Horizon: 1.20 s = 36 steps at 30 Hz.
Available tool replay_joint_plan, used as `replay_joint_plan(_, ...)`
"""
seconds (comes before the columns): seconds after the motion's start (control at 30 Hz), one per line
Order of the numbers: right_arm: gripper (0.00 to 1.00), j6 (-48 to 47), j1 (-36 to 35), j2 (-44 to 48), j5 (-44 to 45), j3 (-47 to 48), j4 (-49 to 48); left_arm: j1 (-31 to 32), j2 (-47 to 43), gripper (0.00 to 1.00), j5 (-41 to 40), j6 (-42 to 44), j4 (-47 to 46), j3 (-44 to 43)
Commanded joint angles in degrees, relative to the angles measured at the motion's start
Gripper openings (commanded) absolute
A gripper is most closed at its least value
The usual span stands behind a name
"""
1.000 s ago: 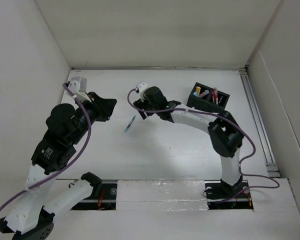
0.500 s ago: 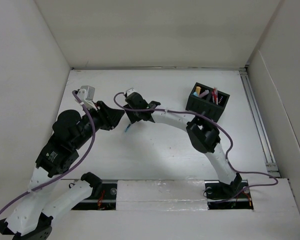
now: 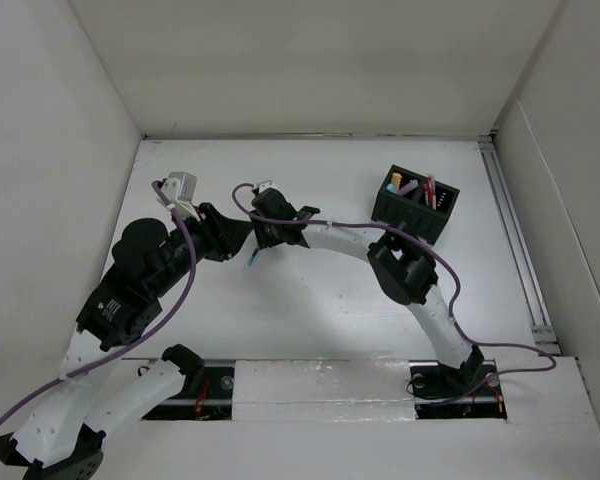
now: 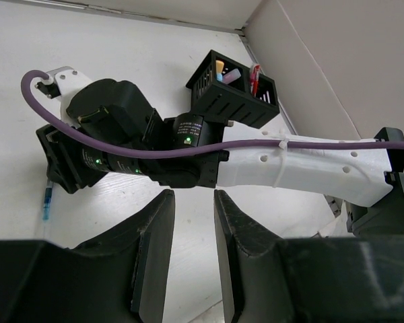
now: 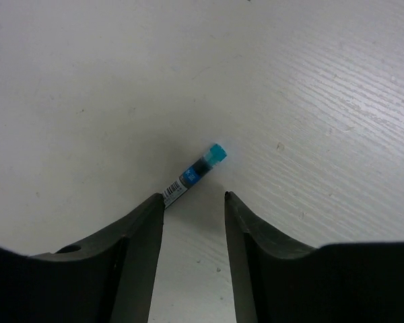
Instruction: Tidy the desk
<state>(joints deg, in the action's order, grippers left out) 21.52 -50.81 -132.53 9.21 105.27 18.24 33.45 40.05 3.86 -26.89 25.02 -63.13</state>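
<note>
The desk [image 3: 320, 300] is the white tabletop beneath both arms. Left gripper [image 4: 192, 202]: poised above the desk at left of centre, jaws parted by a narrow gap, nothing between them. Pen [image 5: 200, 168]: lies flat on the desk, blue cap outward. Right gripper [image 5: 193, 202]: jaws spread, above the pen, not clamped on it. Box [image 3: 416, 203]: far right, black, holding upright pens.
</note>
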Motion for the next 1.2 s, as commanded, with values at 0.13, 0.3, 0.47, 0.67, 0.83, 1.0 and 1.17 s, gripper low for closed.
replay_joint_plan(0.13,0.45,0.29,-0.35,-2.82,0.89,4.05,0.47,0.30,-0.06,0.27,-0.43,0.53,-2.95,0.47)
replay_joint_plan(0.3,0.44,-0.16,-0.35,-4.40,1.68,6.35,3.03,0.30,0.03,0.27,-0.52,0.62,-3.31,0.47)
replay_joint_plan(0.47,0.42,-0.51,-0.35,-6.60,2.04,9.86,6.45,0.30,0.02,0.27,-0.52,0.62,-3.22,0.64)
replay_joint_plan(0.67,0.32,-0.16,-0.87,-3.10,3.70,8.29,1.63,0.30,-0.85,0.27,-1.39,0.62,-2.16,0.29)
replay_joint_plan(0.83,0.35,-2.00,-1.40,1.13,6.69,5.64,-3.91,0.30,-1.21,0.27,-1.66,0.70,-2.16,0.12)
replay_joint_plan(1.0,0.41,-3.50,-1.40,-0.36,6.17,8.37,-3.65,0.30,-1.47,0.27,-1.31,0.62,-2.52,0.12)
replay_joint_plan(1.17,0.45,-2.98,-1.93,-3.87,4.58,13.17,-2.96,0.30,-1.82,0.27,-1.83,0.62,-1.55,-0.32)
